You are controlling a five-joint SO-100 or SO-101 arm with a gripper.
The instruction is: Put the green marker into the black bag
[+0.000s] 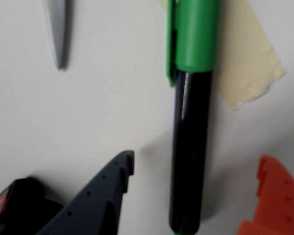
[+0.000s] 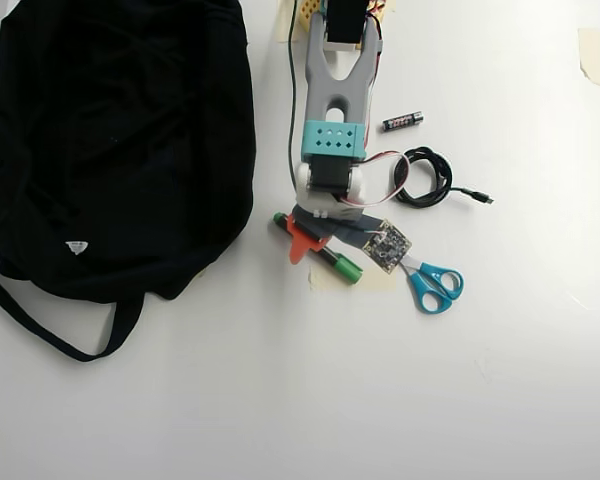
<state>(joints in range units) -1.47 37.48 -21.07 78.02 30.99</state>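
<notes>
The green marker (image 1: 191, 137) lies on the white table, black barrel towards me and green cap (image 1: 196, 34) away. My gripper (image 1: 196, 165) is open and low over it: the dark grey jaw is left of the barrel and the orange jaw right, both apart from it. In the overhead view the marker (image 2: 340, 263) lies slanted under the gripper (image 2: 312, 238), just right of the black bag (image 2: 120, 140). The bag lies flat at the left with its strap trailing down.
Blue-handled scissors (image 2: 435, 285) lie right of the marker; a blade tip shows in the wrist view (image 1: 59, 29). Beige tape (image 1: 245, 68) sits under the cap. A small battery (image 2: 402, 121) and a coiled black cable (image 2: 425, 177) lie right of the arm.
</notes>
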